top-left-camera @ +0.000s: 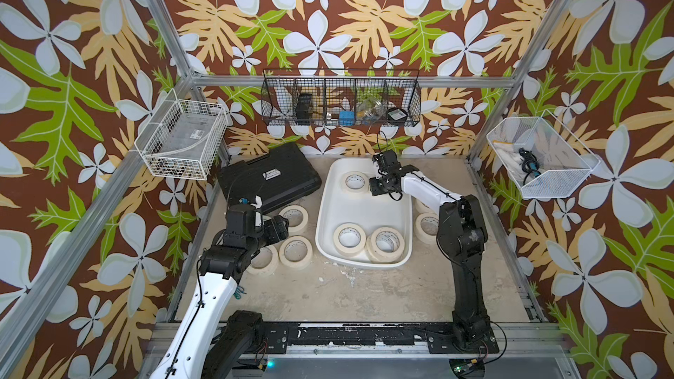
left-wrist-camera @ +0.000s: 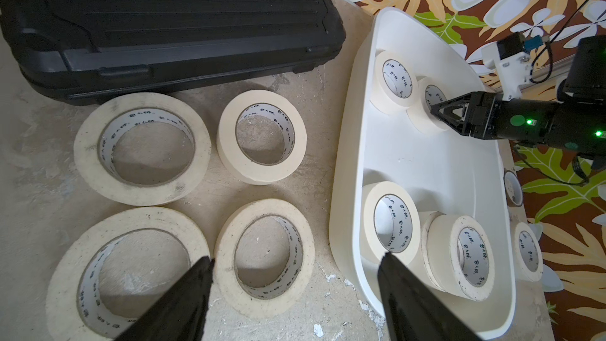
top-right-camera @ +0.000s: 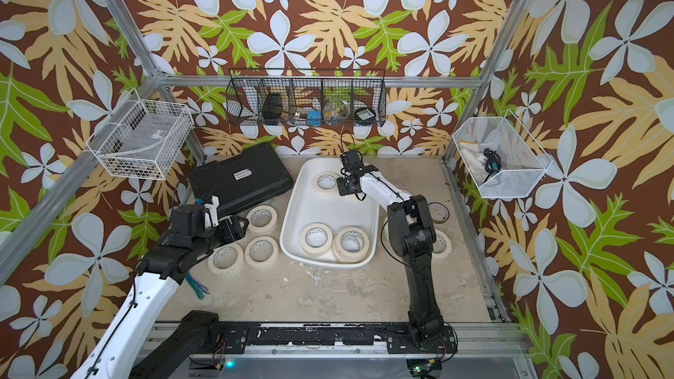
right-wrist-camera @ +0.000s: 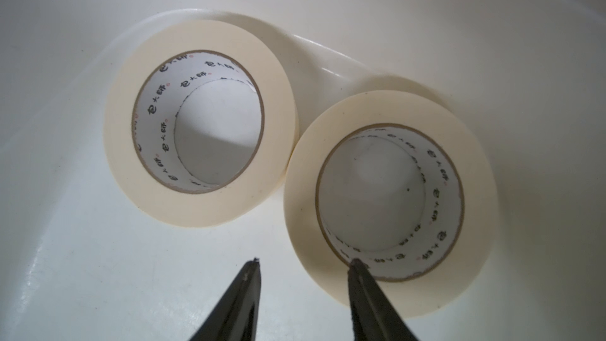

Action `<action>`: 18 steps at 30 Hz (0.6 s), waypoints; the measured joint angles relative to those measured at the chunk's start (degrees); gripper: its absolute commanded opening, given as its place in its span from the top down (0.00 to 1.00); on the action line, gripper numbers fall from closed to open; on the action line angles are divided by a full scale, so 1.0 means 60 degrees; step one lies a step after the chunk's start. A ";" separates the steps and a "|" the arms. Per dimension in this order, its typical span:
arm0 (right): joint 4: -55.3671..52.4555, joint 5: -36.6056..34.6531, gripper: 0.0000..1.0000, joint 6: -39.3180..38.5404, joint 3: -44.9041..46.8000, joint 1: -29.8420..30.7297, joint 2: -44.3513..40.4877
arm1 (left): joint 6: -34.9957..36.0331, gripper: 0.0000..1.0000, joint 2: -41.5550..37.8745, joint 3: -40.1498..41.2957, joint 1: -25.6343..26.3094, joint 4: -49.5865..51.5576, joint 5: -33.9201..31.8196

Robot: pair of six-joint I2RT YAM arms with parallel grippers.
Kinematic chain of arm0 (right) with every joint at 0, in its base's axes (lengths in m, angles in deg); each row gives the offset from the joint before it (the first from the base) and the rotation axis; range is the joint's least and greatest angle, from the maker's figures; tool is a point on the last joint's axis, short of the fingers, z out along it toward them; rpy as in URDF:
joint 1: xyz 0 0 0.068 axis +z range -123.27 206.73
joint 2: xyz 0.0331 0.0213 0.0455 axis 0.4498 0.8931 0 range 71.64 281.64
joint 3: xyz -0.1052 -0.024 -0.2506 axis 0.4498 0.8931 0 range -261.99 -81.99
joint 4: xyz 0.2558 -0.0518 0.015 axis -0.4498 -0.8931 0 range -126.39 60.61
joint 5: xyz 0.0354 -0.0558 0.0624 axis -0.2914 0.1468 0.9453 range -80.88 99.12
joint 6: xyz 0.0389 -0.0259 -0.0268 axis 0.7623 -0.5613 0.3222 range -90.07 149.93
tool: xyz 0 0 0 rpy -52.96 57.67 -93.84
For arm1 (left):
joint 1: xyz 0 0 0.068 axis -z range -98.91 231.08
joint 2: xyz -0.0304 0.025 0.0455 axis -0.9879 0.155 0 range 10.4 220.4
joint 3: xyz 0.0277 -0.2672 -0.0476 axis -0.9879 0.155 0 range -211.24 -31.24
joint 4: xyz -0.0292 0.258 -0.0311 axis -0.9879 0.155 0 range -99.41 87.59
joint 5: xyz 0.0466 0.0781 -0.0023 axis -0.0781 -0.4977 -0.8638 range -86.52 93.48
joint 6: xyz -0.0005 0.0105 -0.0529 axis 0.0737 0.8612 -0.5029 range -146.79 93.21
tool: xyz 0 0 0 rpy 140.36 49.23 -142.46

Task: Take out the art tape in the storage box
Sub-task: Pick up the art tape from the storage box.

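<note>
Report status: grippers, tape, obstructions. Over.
Left gripper open, empty. Right gripper open, straddling one art tape roll's wall in the storage box. More rolls inside. Nothing blocking.

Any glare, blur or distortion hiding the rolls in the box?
Right wrist view: both art tape rolls sharp, only soft sheen on the storage box floor, right gripper dark silhouette. Left wrist view: wide-angle bending curves the box rim. Both top views: even light; right arm hides one roll.
</note>
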 measured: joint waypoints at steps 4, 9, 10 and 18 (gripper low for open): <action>-0.0025 0.0066 0.52 -0.0051 -0.0222 -0.0004 0.0291 | 0.0022 0.18 0.0051 0.0015 0.0000 -0.0007 0.0109; -0.0066 0.0040 0.52 -0.0259 -0.0543 -0.0004 0.0725 | 0.0022 0.18 0.0087 0.0106 0.0000 -0.0047 0.0193; -0.0091 0.0011 0.52 -0.0259 -0.0594 -0.0004 0.0798 | 0.0022 0.18 0.0098 0.0117 0.0000 -0.0069 0.0204; 0.0106 -0.0138 0.53 -0.0477 -0.0911 0.0000 0.1286 | 0.0022 0.18 0.0157 0.0204 0.0000 -0.0168 0.0375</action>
